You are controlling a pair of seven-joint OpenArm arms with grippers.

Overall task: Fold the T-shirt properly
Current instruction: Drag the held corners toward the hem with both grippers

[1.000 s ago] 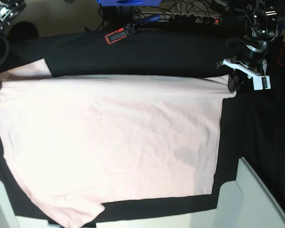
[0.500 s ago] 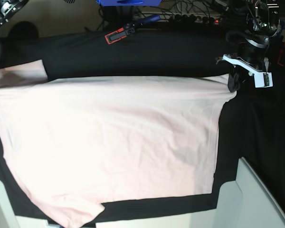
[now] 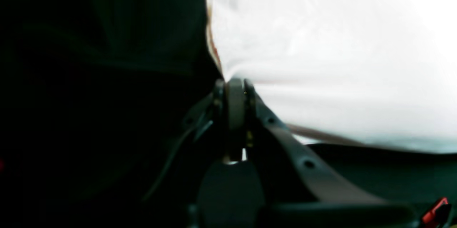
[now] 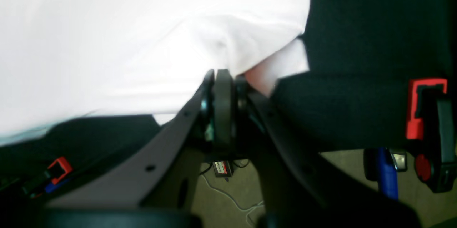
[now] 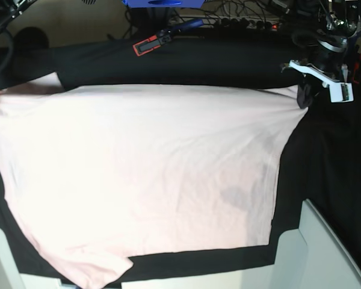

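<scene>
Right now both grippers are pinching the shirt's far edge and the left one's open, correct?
Not quite: the left gripper is shut on the shirt, as the left wrist view shows. The right gripper also pinches the far edge.
</scene>
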